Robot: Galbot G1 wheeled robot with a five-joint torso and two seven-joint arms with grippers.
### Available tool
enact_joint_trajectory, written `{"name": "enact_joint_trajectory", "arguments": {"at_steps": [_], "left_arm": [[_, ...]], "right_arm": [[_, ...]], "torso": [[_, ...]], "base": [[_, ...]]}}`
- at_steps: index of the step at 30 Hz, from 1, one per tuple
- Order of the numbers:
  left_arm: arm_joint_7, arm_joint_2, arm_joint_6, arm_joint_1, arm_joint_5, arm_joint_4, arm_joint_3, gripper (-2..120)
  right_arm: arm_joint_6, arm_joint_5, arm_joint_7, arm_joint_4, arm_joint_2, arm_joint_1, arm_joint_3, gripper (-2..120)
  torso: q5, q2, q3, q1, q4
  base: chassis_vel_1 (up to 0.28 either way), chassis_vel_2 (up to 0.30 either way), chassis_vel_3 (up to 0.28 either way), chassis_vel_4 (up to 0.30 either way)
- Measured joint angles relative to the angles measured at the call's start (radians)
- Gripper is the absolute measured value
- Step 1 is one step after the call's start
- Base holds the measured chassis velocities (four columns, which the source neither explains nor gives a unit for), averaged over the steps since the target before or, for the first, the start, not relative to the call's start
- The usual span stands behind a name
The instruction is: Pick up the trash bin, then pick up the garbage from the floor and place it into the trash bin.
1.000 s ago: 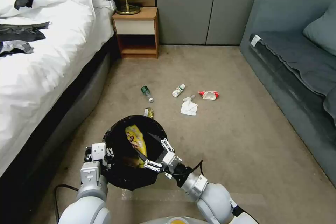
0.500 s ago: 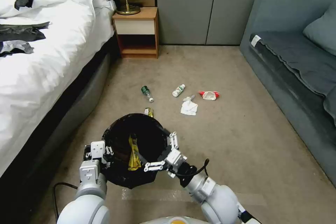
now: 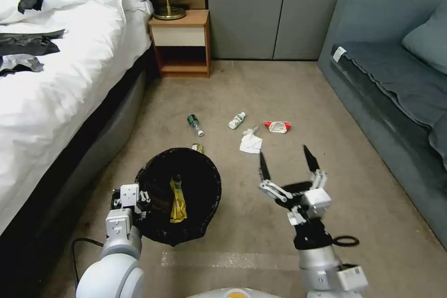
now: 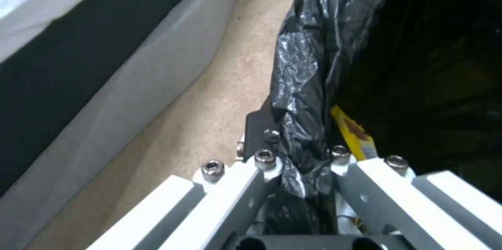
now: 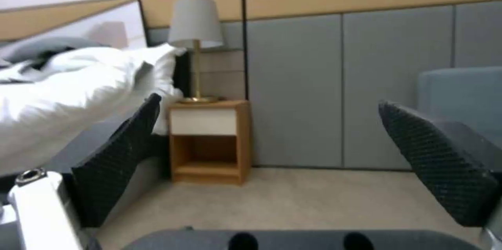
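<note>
**Two grippers, one holding the bin by its rim**

Two arms show in the head view; the left gripper sits at about eight o'clock on the round trash bin lined with a black plastic bag, and in the left wrist view its fingers are pressed onto the bag-covered rim, one on either side of it; a yellow snack wrapper lies inside the bin.

At three o'clock from the bin, well apart from it, the right gripper hangs above the beige carpet floor with its black textured fingers spread wide and nothing between them.

Several pieces of garbage lie on the carpet past the bin: a small yellow-green wrapper just beside the rim at twelve o'clock; farther off, a dark green bottle, a small white bottle with a green label, a crumpled white tissue and a red-and-white snack wrapper; the tissue lies near the tip of the right gripper's left finger.
</note>
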Motion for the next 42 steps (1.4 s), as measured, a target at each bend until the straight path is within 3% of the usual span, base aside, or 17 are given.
{"name": "enact_joint_trajectory", "arguments": {"at_steps": [21, 42], "left_arm": [[-0.002, 0.010, 0.002, 0.023, -0.007, -0.034, -0.011, 0], [-0.003, 0.005, 0.002, 0.039, -0.002, -0.050, -0.018, 0]], "right_arm": [[0.025, 0.029, -0.031, -0.075, 0.000, 0.036, 0.015, 100], [0.027, 0.033, -0.050, -0.082, -0.006, 0.057, -0.004, 100]], "torso": [[-0.0001, 0.000, 0.000, 0.000, -0.0001], [-0.0002, 0.000, 0.000, 0.000, -0.0001]], "base": [[-0.014, 0.010, 0.011, -0.011], [-0.189, 0.180, 0.176, -0.182]]}}
